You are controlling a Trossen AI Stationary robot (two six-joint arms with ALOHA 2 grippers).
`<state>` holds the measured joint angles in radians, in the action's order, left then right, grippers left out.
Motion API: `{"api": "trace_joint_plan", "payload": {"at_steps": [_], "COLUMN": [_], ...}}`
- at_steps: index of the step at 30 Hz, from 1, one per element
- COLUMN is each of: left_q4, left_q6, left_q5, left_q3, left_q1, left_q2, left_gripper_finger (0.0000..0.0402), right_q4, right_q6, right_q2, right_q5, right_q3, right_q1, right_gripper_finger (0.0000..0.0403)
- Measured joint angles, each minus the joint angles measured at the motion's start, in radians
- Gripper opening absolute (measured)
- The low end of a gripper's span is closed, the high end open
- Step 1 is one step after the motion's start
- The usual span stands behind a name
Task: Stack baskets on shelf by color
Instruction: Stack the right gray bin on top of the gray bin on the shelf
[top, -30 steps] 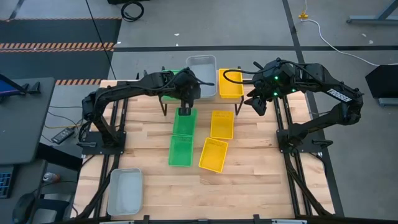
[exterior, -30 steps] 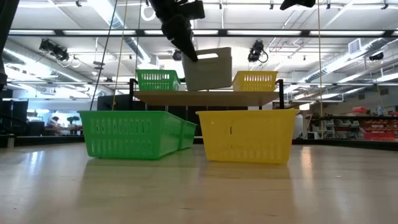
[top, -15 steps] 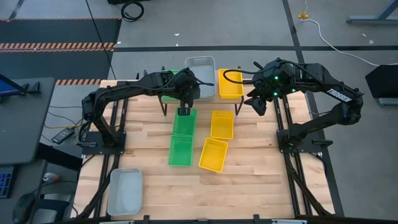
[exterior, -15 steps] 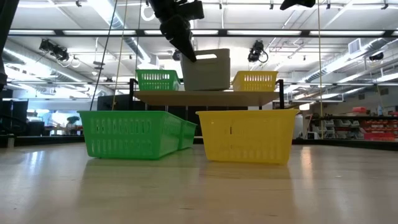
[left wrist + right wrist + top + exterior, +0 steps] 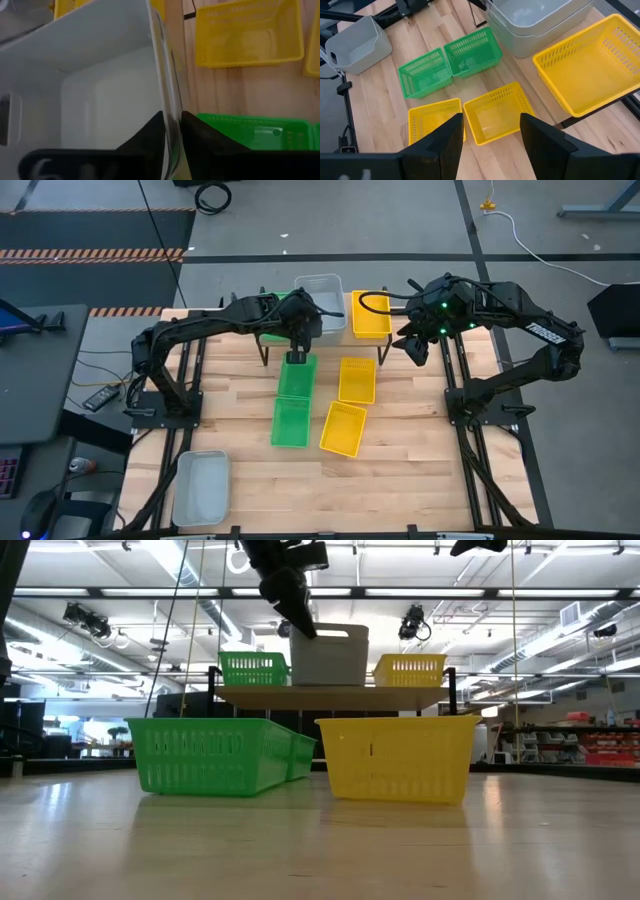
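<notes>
My left gripper (image 5: pixel 302 336) is part open around the rim of a pale grey basket (image 5: pixel 320 302) that sits level at the middle of the shelf (image 5: pixel 330 697). In the right wrist view this grey basket (image 5: pixel 535 12) lies nested in a second grey one (image 5: pixel 540 37). A green basket (image 5: pixel 253 669) stands on the shelf's left part and a yellow basket (image 5: pixel 371 315) on its right part. My right gripper (image 5: pixel 490 145) hovers open above the table, off the shelf's right end (image 5: pixel 415 345). My left gripper loosely straddles the grey basket's wall rim (image 5: pixel 167 100) by its near left corner, one finger (image 5: pixel 150 135) inside the basket and one finger (image 5: pixel 200 135) outside. The fingers come from above, slanting toward the table's right. The basket rests level in the grey one under it.
On the table near the shelf lie two green baskets (image 5: pixel 296 375) (image 5: pixel 291 422) and two yellow baskets (image 5: pixel 357 379) (image 5: pixel 343 428). A third grey basket (image 5: pixel 201 487) sits at the near left corner. Bare wood shows on the table's near right part.
My left gripper has levelled the grey basket and shifted it slightly toward the table's left. The basket was tilted above the shelf a second ago; now it stands level and lower.
</notes>
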<state>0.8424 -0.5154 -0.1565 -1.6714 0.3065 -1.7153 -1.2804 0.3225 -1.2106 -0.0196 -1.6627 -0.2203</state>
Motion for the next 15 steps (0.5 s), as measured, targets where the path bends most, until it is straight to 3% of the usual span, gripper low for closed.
{"api": "trace_joint_plan", "payload": {"at_steps": [15], "left_q4": [-0.011], "left_q6": [-0.073], "left_q5": [0.021], "left_q3": [0.001], "left_q1": [0.000], "left_q2": [-0.002], "left_gripper_finger": [0.0038], "right_q4": [0.000], "right_q6": [0.000], "right_q2": [0.000], "right_q5": [0.000], "right_q3": [0.000], "right_q1": [0.000], "right_gripper_finger": [0.0201]}}
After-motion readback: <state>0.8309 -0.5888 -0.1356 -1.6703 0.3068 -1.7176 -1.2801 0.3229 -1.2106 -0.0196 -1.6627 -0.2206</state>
